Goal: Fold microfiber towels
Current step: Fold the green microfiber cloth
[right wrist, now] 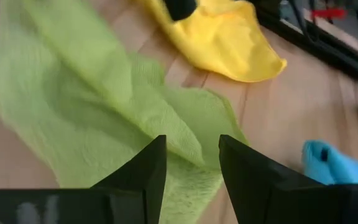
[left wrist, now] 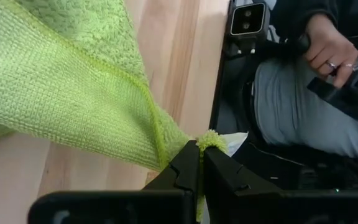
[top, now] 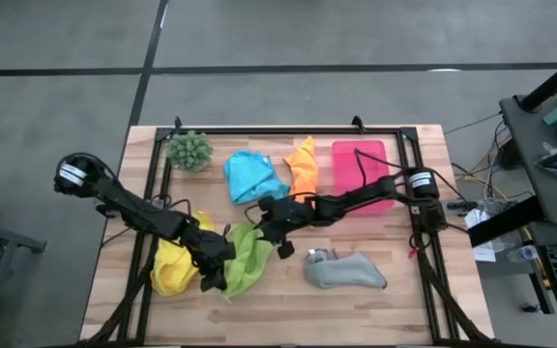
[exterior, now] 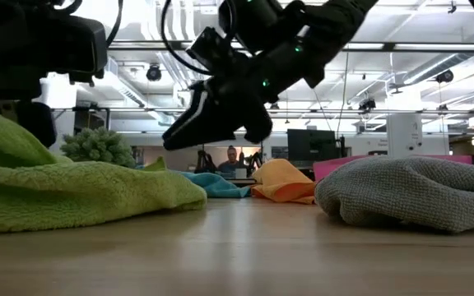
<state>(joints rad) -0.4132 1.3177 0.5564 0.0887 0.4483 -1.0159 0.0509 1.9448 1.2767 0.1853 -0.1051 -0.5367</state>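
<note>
Five microfiber towels were counted on the table: one lime green towel, one yellow towel, one blue towel, one orange towel and one grey towel. One pink tray and one spiky green plant were also seen, along with two arms.

The left gripper was clenched on a corner of the lime green towel, the rest of the cloth being spread on the wood ahead of its fingers. The yellow towel lay crumpled just beside that gripper.

The right gripper was held above the lime green towel with its fingers parted and nothing between them; the cloth lay directly under and ahead of them. The yellow towel was seen beyond it, the blue one off to one side, and the grey one lay near.

A person's hand was seen past the table edge.
</note>
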